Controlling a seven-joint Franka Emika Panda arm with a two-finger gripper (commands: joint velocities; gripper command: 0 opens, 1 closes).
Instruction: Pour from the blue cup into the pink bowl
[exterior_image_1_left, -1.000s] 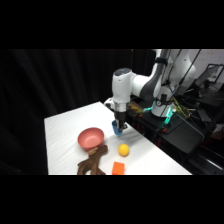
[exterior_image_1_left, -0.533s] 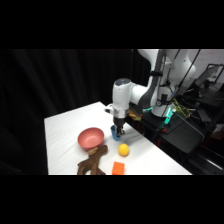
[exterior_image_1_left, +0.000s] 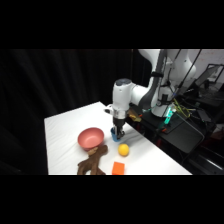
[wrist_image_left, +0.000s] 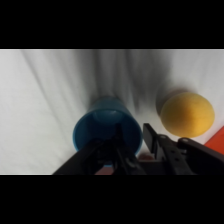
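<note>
Reaching down from above, the white arm's gripper (exterior_image_1_left: 118, 131) sits at the small bright-blue plastic cup (exterior_image_1_left: 116, 134), which stands upright on the white tabletop (exterior_image_1_left: 65, 130). In the wrist view the round open mouth of that cup (wrist_image_left: 106, 131) fills the lower middle, with one dark finger (wrist_image_left: 151, 138) just outside its rim on the right and the other part of the black linkage lying over the rim and interior. The gripper looks set astride the cup's wall, but it is opening, not clamped on the wall.

The round salmon-pink shallow bowl (exterior_image_1_left: 91, 138) rests on the tabletop just beside the cup, on the side away from the arm's base, and the two stand close without clearly touching. A round yellow ball (exterior_image_1_left: 123, 149) lies near the cup toward the front edge; the wrist view shows it (wrist_image_left: 186, 113) apart from the cup with bare cloth between them. A brown lumpy toy (exterior_image_1_left: 94, 161) lies in front of the bowl, touching or nearly touching its rim. A small orange block (exterior_image_1_left: 118, 168) sits at the front edge, between the toy and the ball.
</note>
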